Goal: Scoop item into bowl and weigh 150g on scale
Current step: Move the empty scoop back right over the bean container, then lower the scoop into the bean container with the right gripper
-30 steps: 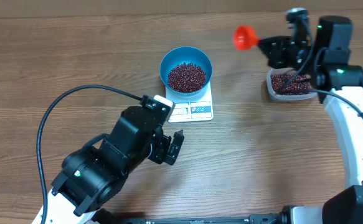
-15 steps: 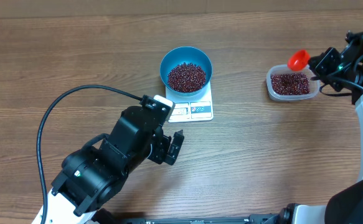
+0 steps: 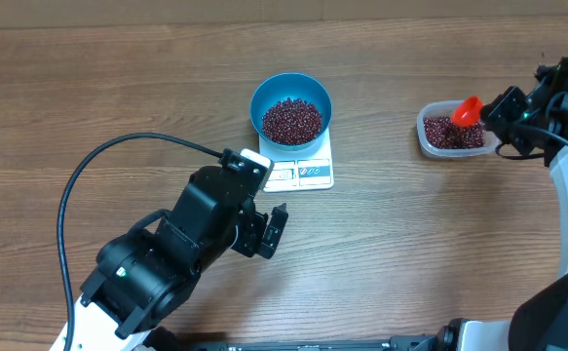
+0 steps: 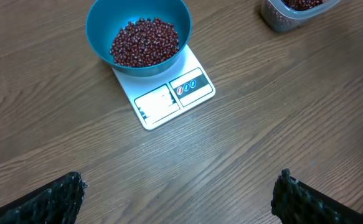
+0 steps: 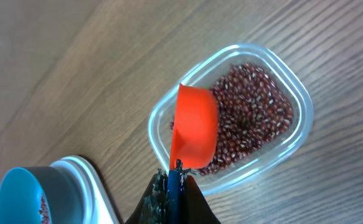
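No legible text on scale [image 4: 162, 102]

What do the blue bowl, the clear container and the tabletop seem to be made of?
Bowl: likely plastic, smooth, uniform bright blue, slight sheen.
Container: clear plastic, glossy; beans show through its wall.
Table: wood or wood-look laminate, matte, brown grain lines.

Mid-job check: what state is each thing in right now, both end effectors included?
blue bowl: upright on the scale, partly filled with beans.
scale: carrying the bowl; display unreadable.
clear container: open, holding more beans.
scoop: gripped by its handle, cup over the container's beans; load not visible.
right end effector: shut on the scoop.
left end effector: open, empty.
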